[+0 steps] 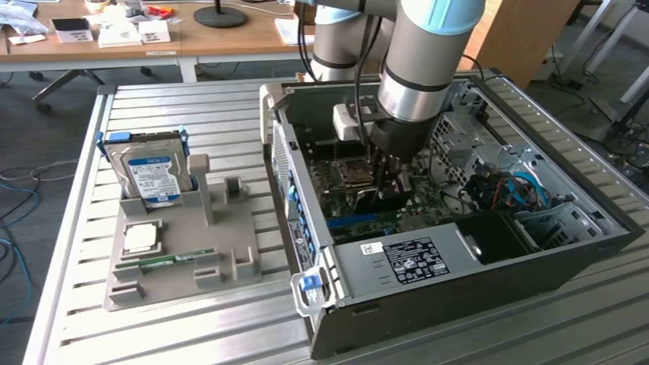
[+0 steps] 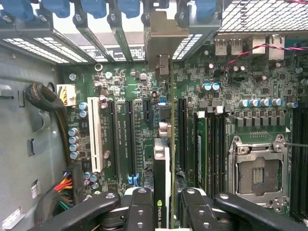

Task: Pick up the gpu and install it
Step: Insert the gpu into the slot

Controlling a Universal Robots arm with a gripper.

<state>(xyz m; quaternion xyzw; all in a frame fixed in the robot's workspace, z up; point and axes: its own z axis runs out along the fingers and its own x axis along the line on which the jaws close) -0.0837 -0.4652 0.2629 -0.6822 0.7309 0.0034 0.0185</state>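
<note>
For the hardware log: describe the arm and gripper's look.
The arm is silver-grey tubing with a light-blue joint cap, black cables alongside, a white box at the wrist. The gripper is black; its fingers are rounded links with silver bolts.

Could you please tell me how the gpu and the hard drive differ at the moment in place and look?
The gpu is held in the gripper inside the open computer case; the hard drive stands outside it in the grey holder. The gpu is a thin card; the hard drive is a thicker silver block with a blue-white label. Both stand on edge.
</note>
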